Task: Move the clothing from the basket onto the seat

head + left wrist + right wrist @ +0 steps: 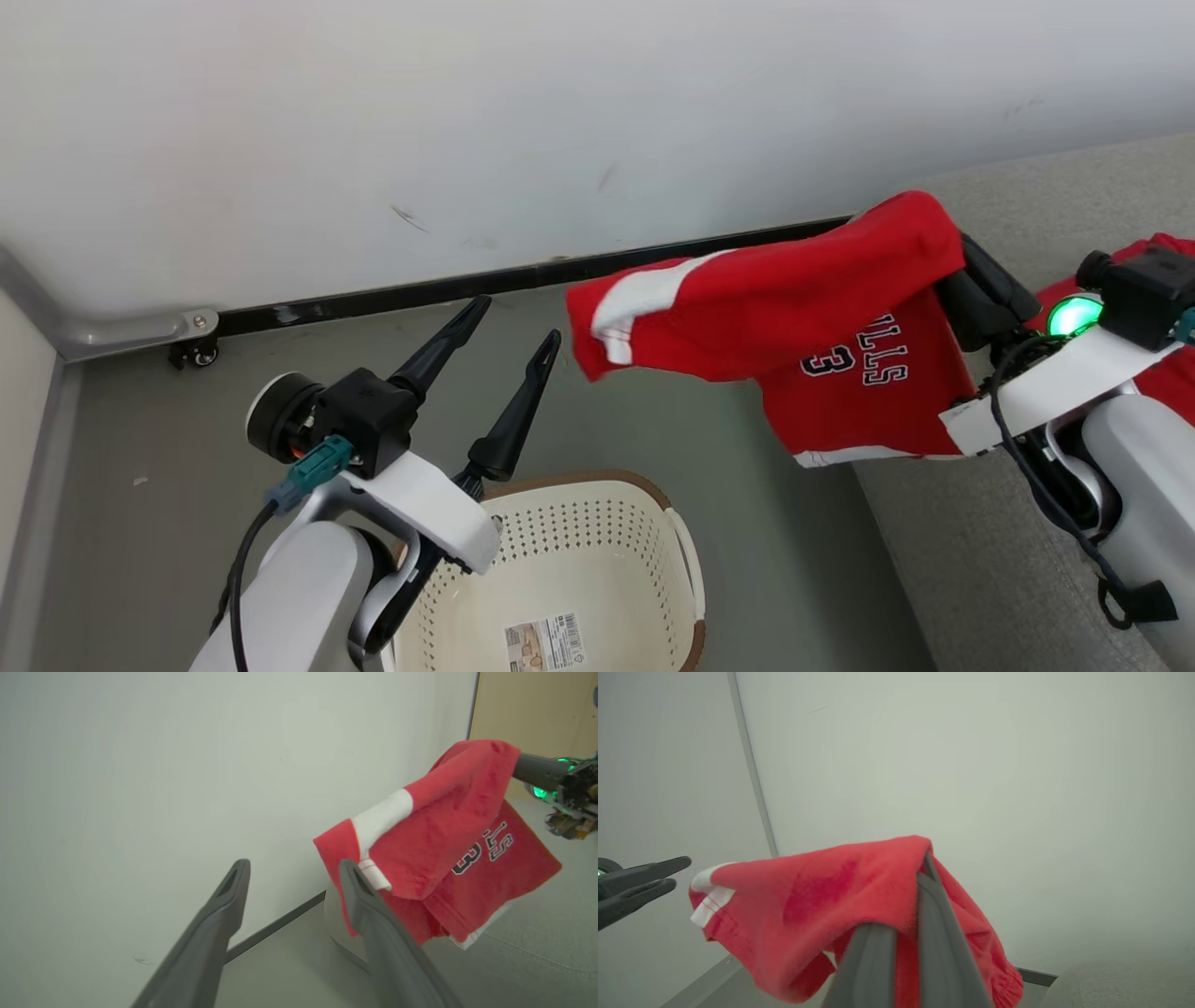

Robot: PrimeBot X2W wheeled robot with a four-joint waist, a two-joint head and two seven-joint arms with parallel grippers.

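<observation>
A red piece of clothing (794, 308) with white stripes and dark lettering hangs in the air over the floor, between the basket and the seat. My right gripper (920, 882) is shut on its upper edge, and the cloth drapes over the fingertips. My left gripper (518, 319) stands open and empty just left of the garment's white-striped end (380, 816), a small gap apart. The cream basket (597, 478) sits on the floor below my left arm, with just a paper label on its bottom. The grey seat (952, 560) lies at the right, under my right arm.
More red cloth (1167, 378) lies on the seat behind my right wrist. A white wall with a dark skirting strip (420, 291) runs behind the grey floor. A small castor (201, 353) stands at the wall's foot on the left.
</observation>
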